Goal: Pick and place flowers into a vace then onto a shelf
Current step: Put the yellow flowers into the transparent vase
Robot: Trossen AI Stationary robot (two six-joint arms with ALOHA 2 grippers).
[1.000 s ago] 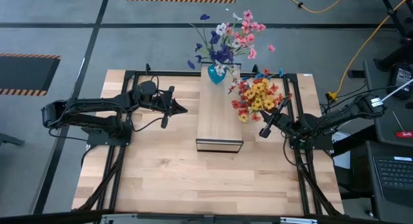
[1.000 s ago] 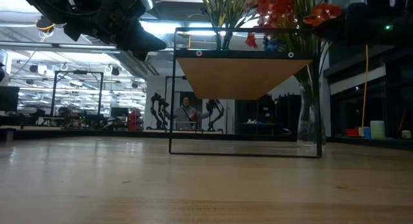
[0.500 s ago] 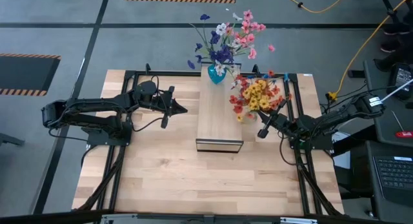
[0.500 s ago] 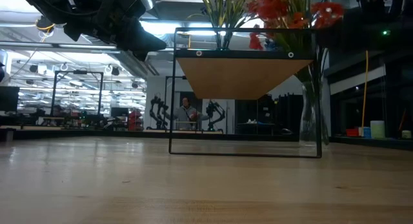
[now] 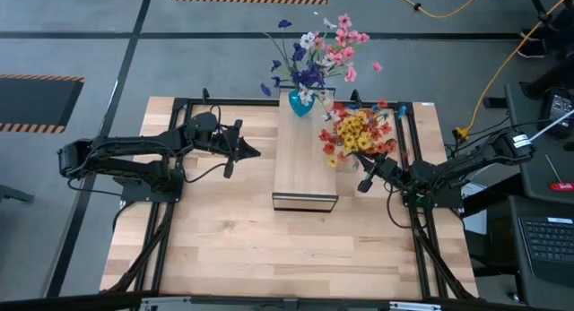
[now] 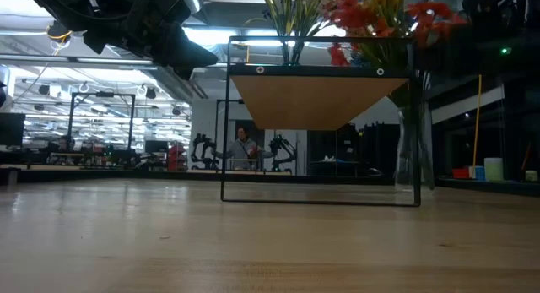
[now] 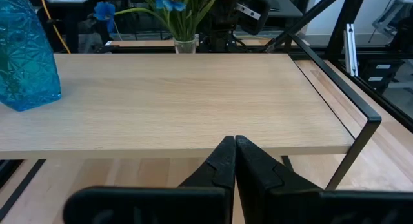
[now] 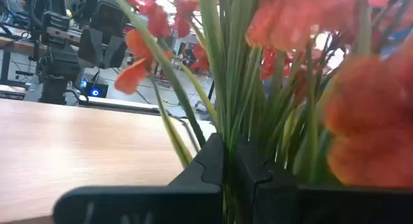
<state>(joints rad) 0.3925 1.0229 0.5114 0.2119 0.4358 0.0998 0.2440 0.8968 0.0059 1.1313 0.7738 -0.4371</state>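
The shelf [image 5: 305, 168] stands mid-table, and a blue vase [image 5: 300, 103] of pink, blue and white flowers [image 5: 318, 47] stands on its far end. A second bunch, red, orange and yellow flowers [image 5: 354, 132], stands in a clear glass vase [image 6: 411, 149] just right of the shelf. My right gripper [image 5: 366, 179] is shut on that bunch's stems. My left gripper [image 5: 256, 152] is shut and empty. It hangs in the air left of the shelf, level with the shelf's top [image 7: 181, 101]. My right gripper pinches the bunch's green stems [image 8: 226, 121] between its two fingers [image 8: 210, 162], below the blooms. The fingers come about level from the table's right and near side, across the stems. The stems stand upright in the clear vase, whose base looks set on the table.
The shelf's black frame legs [image 6: 226, 124] stand on the tabletop. Black rails [image 5: 408, 168] run along the table's left and right sides. The clear vase also shows past the shelf in the left wrist view [image 7: 185, 44]. A person stands far behind the table [image 6: 245, 145].
My right gripper has come down slightly with the red and yellow bunch. The blooms have moved toward the table's far edge, and the clear vase has shifted a little with them.
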